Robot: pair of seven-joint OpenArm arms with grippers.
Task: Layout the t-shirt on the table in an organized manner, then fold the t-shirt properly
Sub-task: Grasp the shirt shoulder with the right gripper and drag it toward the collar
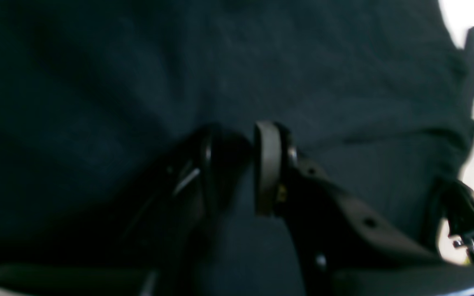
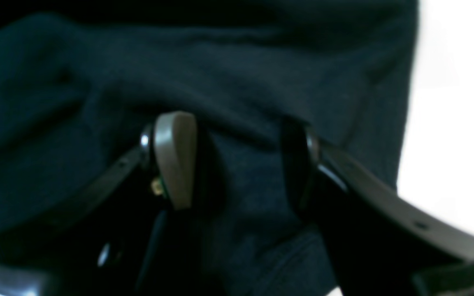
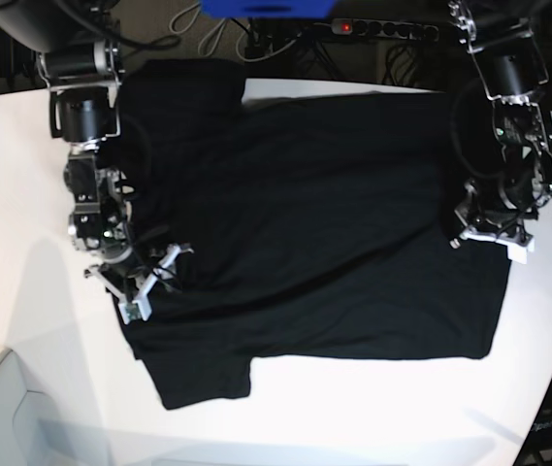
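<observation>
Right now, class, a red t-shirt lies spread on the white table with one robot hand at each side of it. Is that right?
Not quite. The t-shirt is black, not red, as the base view shows. It does lie spread on the white table, with the left hand and right hand at its opposite sides.

T-shirt flat on table (pincers seemingly atop).

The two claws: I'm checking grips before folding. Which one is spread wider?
The right claw, at the base view's left: its fingers stand well apart over the black cotton t-shirt, while the left claw's nearly meet.
</observation>
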